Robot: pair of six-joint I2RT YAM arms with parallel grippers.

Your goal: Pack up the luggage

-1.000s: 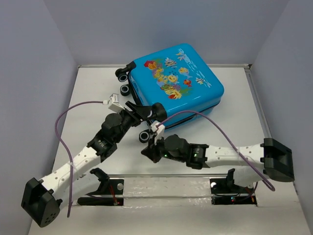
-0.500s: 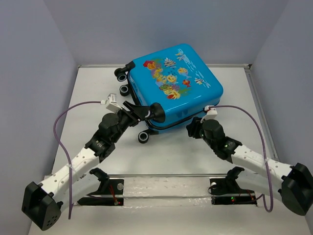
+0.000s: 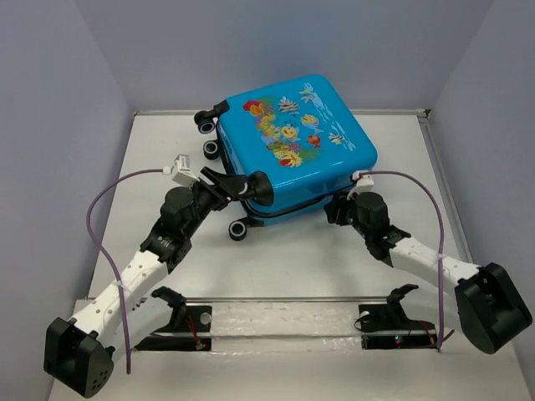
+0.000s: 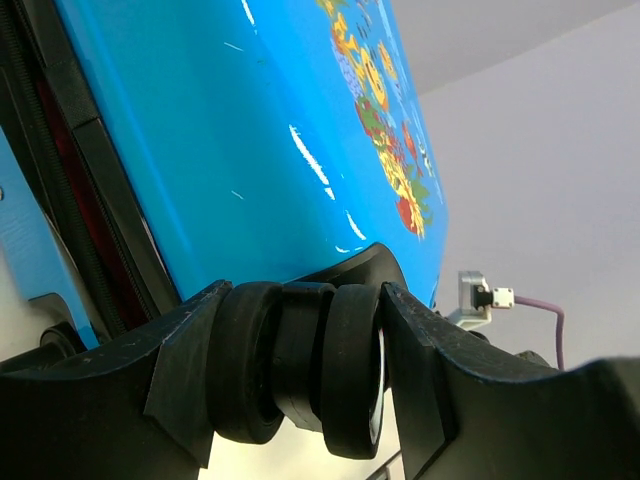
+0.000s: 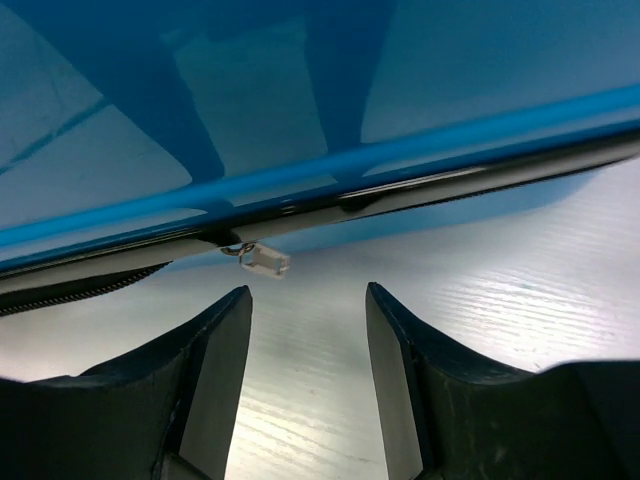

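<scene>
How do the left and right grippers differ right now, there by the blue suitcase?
The left gripper is clamped on a black wheel of the luggage; the right gripper holds nothing. The left gripper's jaws press the wheel's two sides; the right gripper's jaws stand open, with the zipper pull just beyond them, untouched. The left gripper is at the wheeled corner, the right gripper at the zipper seam. Both are at the luggage's near edge.

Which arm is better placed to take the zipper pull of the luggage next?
Right. The right gripper is open and faces the zipper pull, just ahead of its fingers on the luggage. The left gripper is shut on a wheel.
</scene>
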